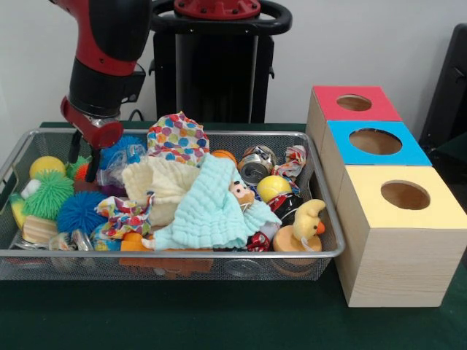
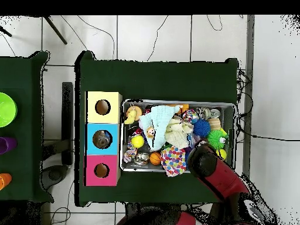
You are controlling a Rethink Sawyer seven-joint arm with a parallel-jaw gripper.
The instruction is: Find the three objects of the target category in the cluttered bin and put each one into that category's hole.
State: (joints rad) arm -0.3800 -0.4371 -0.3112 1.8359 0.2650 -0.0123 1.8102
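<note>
Hand [image 1: 82,162] hangs with fingers spread, empty, over the wire bin's [image 1: 321,257] toys.

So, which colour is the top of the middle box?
Blue top, clearest in the front view.

Below you: dark green surface [image 2: 158,76] carrying a wire bin [image 2: 229,106] of mixed toys and cloths. At the bin's nine o'clock, touching it, three holed boxes in a column: yellow box [image 2: 111,99], blue box [image 2: 91,139], pink box [image 2: 92,171]. Red arm [image 2: 220,176] overhangs the bin's five o'clock corner.
</note>
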